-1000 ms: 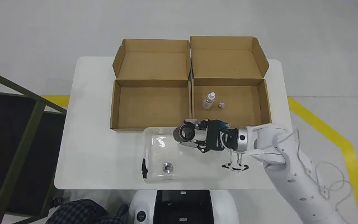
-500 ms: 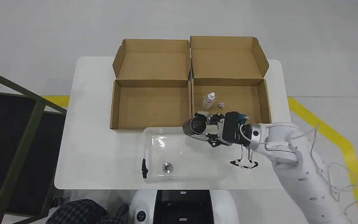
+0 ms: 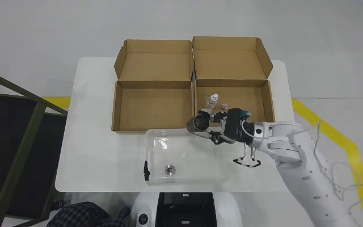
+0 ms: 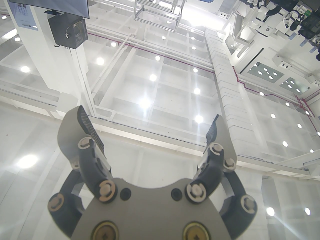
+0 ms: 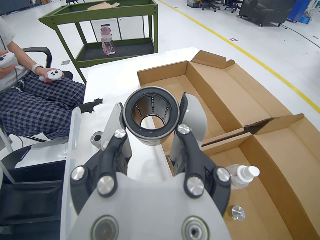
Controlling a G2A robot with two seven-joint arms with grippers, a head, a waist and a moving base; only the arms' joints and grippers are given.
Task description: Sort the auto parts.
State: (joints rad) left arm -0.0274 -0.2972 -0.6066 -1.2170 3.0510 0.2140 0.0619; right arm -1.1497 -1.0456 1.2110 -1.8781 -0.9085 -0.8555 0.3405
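The right arm comes in from the near right side of the white table (image 3: pixel 96 142), its forearm lying low and nearly level and its wrist turned toward the robot's left; the right gripper (image 3: pixel 200 122) is at the far edge of the clear plastic bin (image 3: pixel 193 164), just at the near wall of the right cardboard box (image 3: pixel 249 108) beside its seam with the left cardboard box (image 3: pixel 153 108); its two fingers are clamped on a metal bearing sleeve (image 3: pixel 199 122), one finger on each side of the cylinder's wall; in the right wrist view the right gripper (image 5: pixel 151 112) holds the bearing sleeve (image 5: pixel 140 128) clear of the surfaces below, with the open bore facing back toward the camera and the black end ring in sight; inside the right cardboard box (image 5: pixel 265 151) lie a small white spray bottle (image 5: pixel 241 173) on its side and, just beside it, a small round metal part (image 5: pixel 238 212); a small metal ring part (image 3: pixel 169 168) sits on the floor of the clear plastic bin, well apart from the held sleeve; the left gripper (image 4: pixel 150 126) points up at the ceiling, its ribbed fingers spread wide with nothing between them
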